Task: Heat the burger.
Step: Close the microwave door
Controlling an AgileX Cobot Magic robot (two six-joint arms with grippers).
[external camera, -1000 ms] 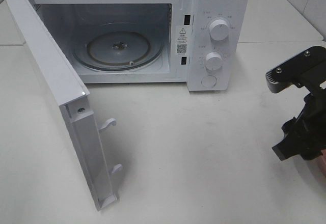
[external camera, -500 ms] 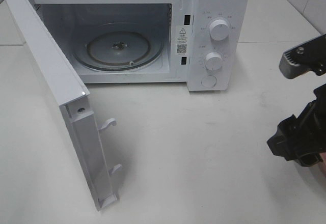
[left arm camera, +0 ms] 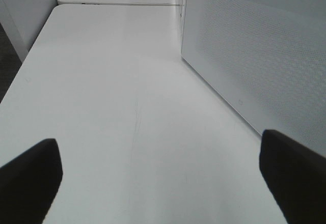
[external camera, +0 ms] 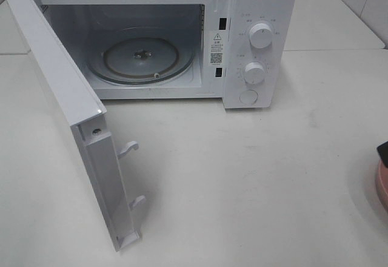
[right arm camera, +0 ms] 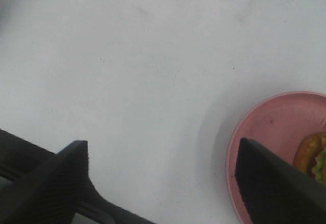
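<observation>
From the high camera I see the microwave (external camera: 151, 36) with its door (external camera: 73, 121) swung wide toward the front, the glass turntable (external camera: 140, 60) bare inside. My left tool doesn't show here; at the right edge only a sliver of the pink plate (external camera: 382, 185) peeks in, with the dark tip of my right tool above it. The open door stands out over the desk (external camera: 254, 176), so anything I carry from the right can come in without passing its free edge, but a careless sweep could knock it.

Through my left wrist camera, my left tool (left arm camera: 163, 170) is spread wide with nothing between its fingers, hovering over bare desk beside the outer face of the microwave's open door. It sits near that door; a sideways move risks a bump.

Through my right wrist camera, my right tool (right arm camera: 165, 183) is also wide and empty, above the desk at the plate's rim. The burger (right arm camera: 315, 157) lies on the plate, mostly hidden behind one finger, so I can only guess its exact position. If I close off-centre, I may pinch the plate rim, squash the bun, or tip the burger off.
</observation>
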